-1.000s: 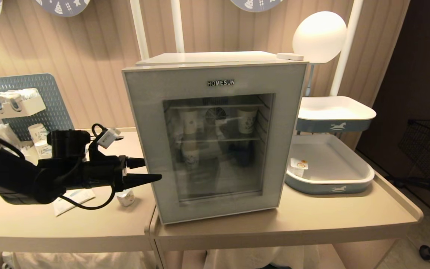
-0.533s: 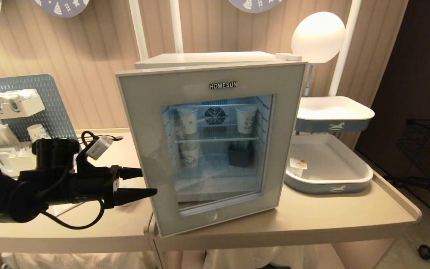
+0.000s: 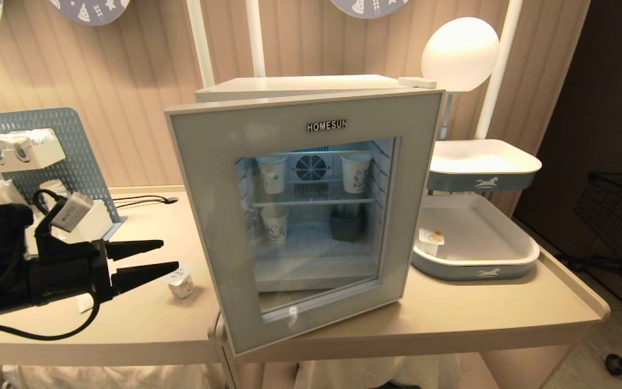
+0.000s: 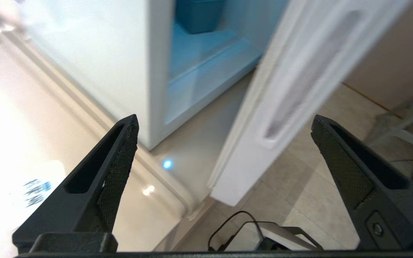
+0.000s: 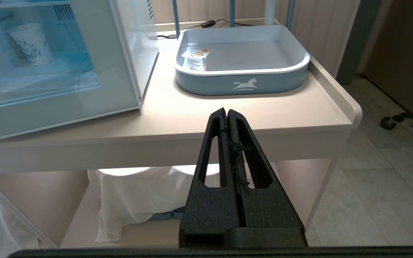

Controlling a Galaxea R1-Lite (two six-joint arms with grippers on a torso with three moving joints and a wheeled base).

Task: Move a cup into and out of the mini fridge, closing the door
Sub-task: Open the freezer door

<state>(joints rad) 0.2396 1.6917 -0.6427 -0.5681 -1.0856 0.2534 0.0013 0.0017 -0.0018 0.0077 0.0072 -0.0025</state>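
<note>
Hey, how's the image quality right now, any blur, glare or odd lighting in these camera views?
Head view: sharp; the mini fridge glows blue inside. Left wrist view: the door edge is motion-blurred, and the tabletop is blown out white. Right wrist view: clear, evenly lit.

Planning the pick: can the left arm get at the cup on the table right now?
Probably yes. The left gripper is open, empty, pointing at the fridge door's edge, with the cup off to one side; nothing lies between, and the door swings clear.

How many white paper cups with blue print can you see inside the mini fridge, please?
3: one upper shelf left, one upper shelf right, one below on the left. The door's grey frame may hide others.
</note>
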